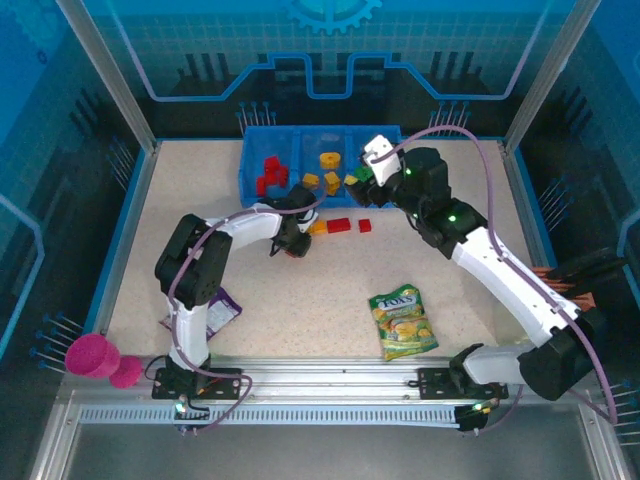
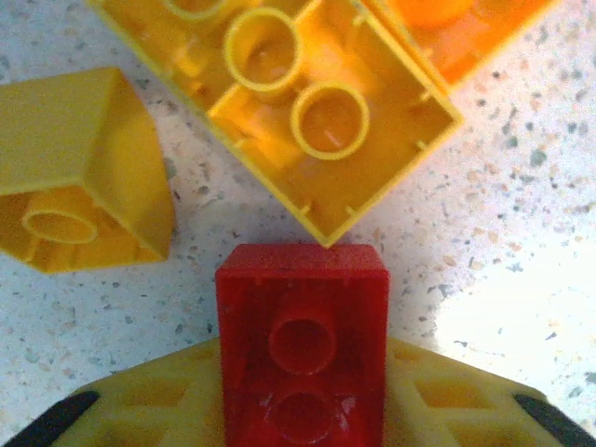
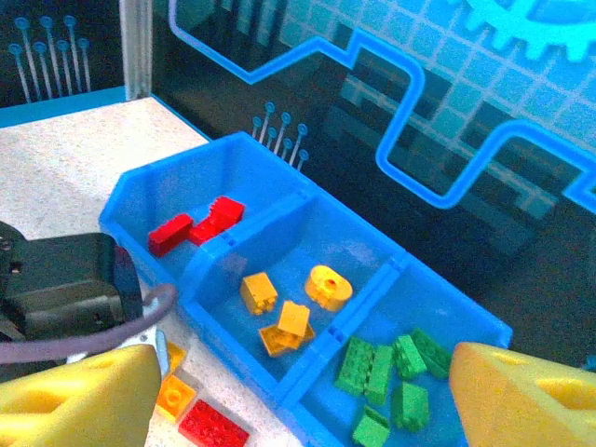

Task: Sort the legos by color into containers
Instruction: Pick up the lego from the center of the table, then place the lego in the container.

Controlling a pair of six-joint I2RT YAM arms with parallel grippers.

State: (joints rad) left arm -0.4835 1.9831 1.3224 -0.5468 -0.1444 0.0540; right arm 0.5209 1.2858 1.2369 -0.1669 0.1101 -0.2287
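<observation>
While the left gripper (image 2: 303,410) pinches a red brick (image 2: 303,326) lengthwise just in front of the blue tray (image 1: 246,165), nearer its red end, the right gripper (image 3: 303,396) hangs open over the green end.

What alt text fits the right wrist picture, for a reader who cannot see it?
A blue plastic three-compartment tray holds toy bricks sorted by colour: red plastic bricks at the left, yellow-orange ones in the middle, green ones at the right. The right gripper hangs open near it.
</observation>
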